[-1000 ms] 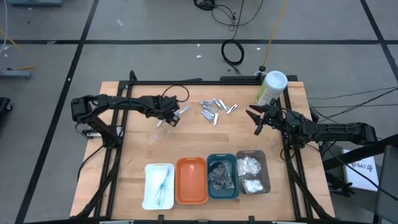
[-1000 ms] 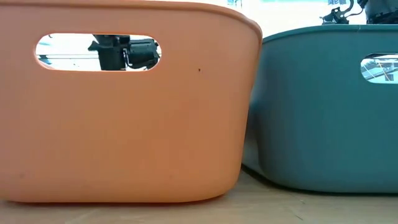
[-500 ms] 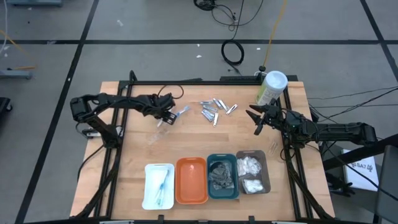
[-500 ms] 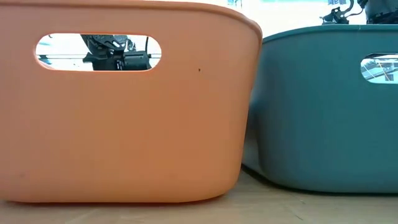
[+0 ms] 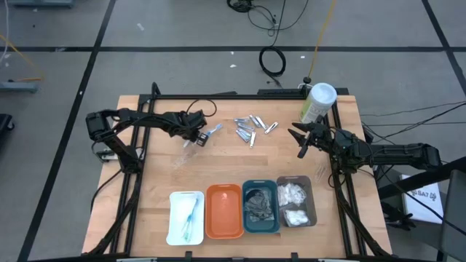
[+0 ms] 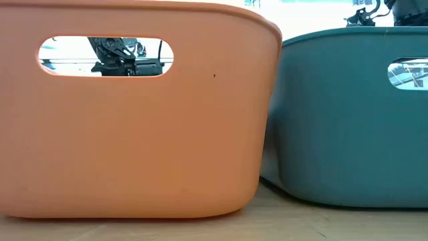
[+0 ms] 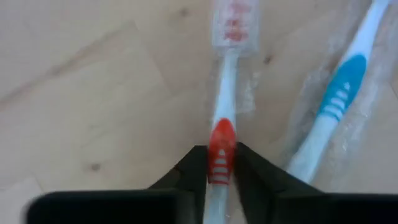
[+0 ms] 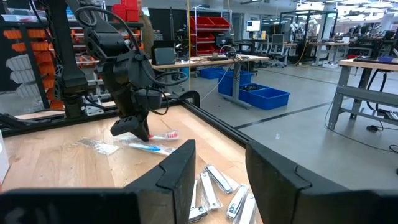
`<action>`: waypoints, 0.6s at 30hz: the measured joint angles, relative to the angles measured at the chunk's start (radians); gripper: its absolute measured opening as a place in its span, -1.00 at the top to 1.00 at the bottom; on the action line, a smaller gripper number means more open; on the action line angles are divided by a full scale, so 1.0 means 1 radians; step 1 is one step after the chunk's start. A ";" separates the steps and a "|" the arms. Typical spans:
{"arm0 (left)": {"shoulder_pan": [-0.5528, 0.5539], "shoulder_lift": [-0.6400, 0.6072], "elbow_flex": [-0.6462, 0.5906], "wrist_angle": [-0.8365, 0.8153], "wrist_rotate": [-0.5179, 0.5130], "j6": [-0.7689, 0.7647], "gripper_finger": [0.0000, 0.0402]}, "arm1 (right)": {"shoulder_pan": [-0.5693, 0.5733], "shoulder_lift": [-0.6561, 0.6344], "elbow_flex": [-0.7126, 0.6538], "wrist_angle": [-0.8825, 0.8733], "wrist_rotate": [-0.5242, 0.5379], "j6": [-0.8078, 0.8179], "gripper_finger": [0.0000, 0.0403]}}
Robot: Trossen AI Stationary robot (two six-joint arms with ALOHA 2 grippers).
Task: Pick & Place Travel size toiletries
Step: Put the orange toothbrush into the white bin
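I see light wood tabletop (image 5: pixel 160 204). Trays in a row: white tray (image 5: pixel 175 218), orange tray (image 5: pixel 223 212), teal tray (image 5: pixel 259 186), grey tray (image 5: pixel 309 198). Black left pincer (image 7: pixel 221 174) on clear-wrapped toothbrush w/ red-striped grip (image 7: pixel 222 149); 2nd toothbrush (image 7: pixel 339 106) has blue grip, white stripes. Nail clippers (image 5: pixel 253 127) silvery. Canister (image 5: pixel 316 103) pale green, white lid.

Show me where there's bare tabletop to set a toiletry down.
Bare wood spans the table middle, between the nail clippers and tray row. Also free: both front corners. Crowded: the back, around the left gripper, toothbrushes, canister and right gripper.
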 joint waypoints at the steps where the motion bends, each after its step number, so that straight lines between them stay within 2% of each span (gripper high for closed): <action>1: 0.000 -0.010 -0.002 -0.002 -0.005 0.004 0.83 | 0.000 0.000 0.000 0.000 0.000 0.000 0.35; 3: 0.002 -0.039 -0.005 -0.017 -0.022 0.003 0.91 | 0.000 0.000 0.000 0.000 0.000 0.000 0.35; 11: -0.039 -0.274 -0.004 -0.154 -0.046 -0.082 0.90 | 0.000 0.000 0.000 -0.001 0.000 0.001 0.35; 14: -0.140 -0.381 -0.003 -0.202 -0.024 -0.190 0.90 | 0.000 0.000 0.000 -0.007 0.000 0.003 0.35; 18: -0.395 -0.485 -0.003 -0.200 -0.085 -0.384 0.90 | 0.000 0.000 0.000 -0.010 0.000 -0.008 0.35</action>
